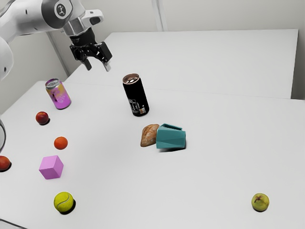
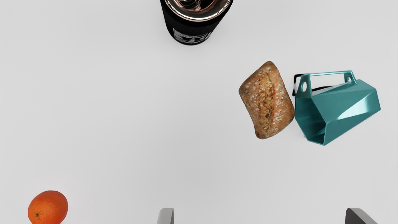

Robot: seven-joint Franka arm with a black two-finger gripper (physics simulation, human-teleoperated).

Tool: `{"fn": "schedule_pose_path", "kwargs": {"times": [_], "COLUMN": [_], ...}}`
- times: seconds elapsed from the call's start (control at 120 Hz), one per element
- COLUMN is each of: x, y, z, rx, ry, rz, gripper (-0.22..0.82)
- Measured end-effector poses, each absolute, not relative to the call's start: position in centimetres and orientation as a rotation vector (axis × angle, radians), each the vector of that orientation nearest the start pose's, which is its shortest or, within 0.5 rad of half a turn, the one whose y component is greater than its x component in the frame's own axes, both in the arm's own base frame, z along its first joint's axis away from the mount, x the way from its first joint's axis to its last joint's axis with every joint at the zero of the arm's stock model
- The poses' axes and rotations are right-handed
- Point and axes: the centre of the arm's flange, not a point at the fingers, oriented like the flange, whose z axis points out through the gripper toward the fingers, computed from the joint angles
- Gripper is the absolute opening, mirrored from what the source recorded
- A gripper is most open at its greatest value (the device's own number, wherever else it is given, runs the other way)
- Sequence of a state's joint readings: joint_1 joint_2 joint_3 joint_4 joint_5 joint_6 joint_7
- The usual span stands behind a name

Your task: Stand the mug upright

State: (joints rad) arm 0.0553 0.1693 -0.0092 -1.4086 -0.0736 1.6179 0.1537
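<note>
High over the table, at the exterior view's upper left, my gripper (image 1: 98,67) hangs open with nothing between its fingers. A teal faceted mug (image 1: 170,137) lies on its side near the middle of the table, well away from the gripper. In the wrist view the mug (image 2: 345,105) turns its open mouth toward the bread roll, and its handle sticks out on the side nearer the black can. Both fingertips of the gripper (image 2: 259,216) stand wide apart there.
A bread roll (image 1: 149,135) lies right by the mug's mouth. Behind them stands a tall black can (image 1: 136,95). Toward the exterior view's left are a purple can (image 1: 58,94), a pink cube (image 1: 51,167), a tennis ball (image 1: 64,202) and several fruits; a green fruit (image 1: 260,202) sits at front right.
</note>
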Motion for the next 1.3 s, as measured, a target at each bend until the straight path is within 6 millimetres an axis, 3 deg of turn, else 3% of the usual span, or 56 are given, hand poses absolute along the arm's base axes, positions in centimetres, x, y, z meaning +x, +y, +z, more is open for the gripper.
{"fn": "schedule_pose_path", "kwargs": {"times": [0.217,0.333,0.5,0.717,0.942,1.067,1.3], "x": [61.1,60.9,59.4,57.9,58.1,58.4,59.4], "y": [2.1,1.8,0.5,-1.1,-3.9,-3.7,-4.3], "z": [60.6,59.3,56.1,50.1,45.5,42.1,38.3], "rx": [-3.208,-3.228,-3.354,-3.547,-3.661,-3.715,-3.787], "ry": [0.171,0.172,0.153,0.04,-0.051,-0.144,-0.212], "rz": [-0.07,-0.029,0.067,0.154,0.138,0.138,0.118], "gripper": [0.6,0.6,0.6,0.6,0.6,0.6,0.6]}}
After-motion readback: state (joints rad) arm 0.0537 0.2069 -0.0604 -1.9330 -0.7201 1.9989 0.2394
